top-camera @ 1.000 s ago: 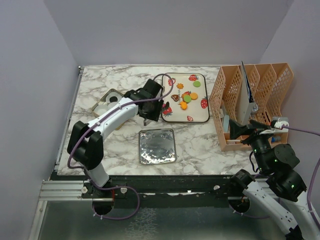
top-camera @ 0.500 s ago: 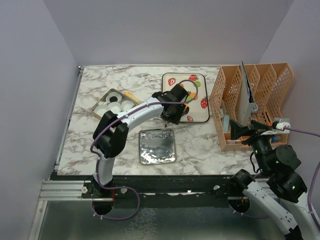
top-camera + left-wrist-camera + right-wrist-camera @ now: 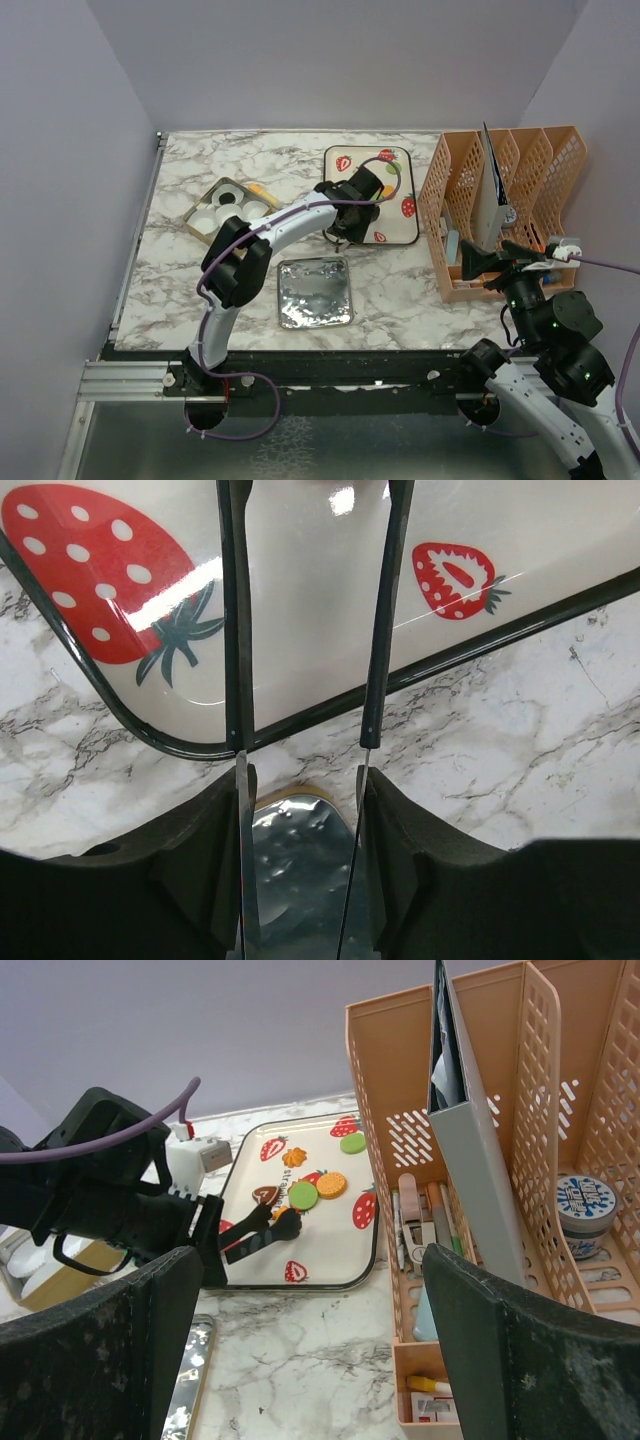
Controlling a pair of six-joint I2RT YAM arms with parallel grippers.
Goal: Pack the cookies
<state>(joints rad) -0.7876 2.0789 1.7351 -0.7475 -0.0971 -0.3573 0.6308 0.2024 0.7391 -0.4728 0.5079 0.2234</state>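
The cookies lie on the white strawberry tray [image 3: 400,225]: green [image 3: 303,1195], orange [image 3: 331,1184], brown [image 3: 264,1195] and another green one [image 3: 351,1143]. My left gripper [image 3: 366,203] reaches over the tray's near left part, holding a pair of tongs. In the right wrist view the tongs' tips [image 3: 274,1220] stand on either side of a small orange cookie [image 3: 282,1211]; I cannot tell if they touch it. The left wrist view shows the tongs' arms apart over bare tray [image 3: 300,610]. My right gripper [image 3: 480,262] is wide open and empty [image 3: 315,1350], held above the table's right side.
A gold tin [image 3: 200,205] with white paper cups at the back left holds a black cookie [image 3: 227,199]. A silver lid [image 3: 315,291] lies in front. An orange desk organizer [image 3: 500,210] with a binder stands at the right.
My left arm has swung right, from beside the tray's left edge to over the tray and its cookies. The right arm has not moved.
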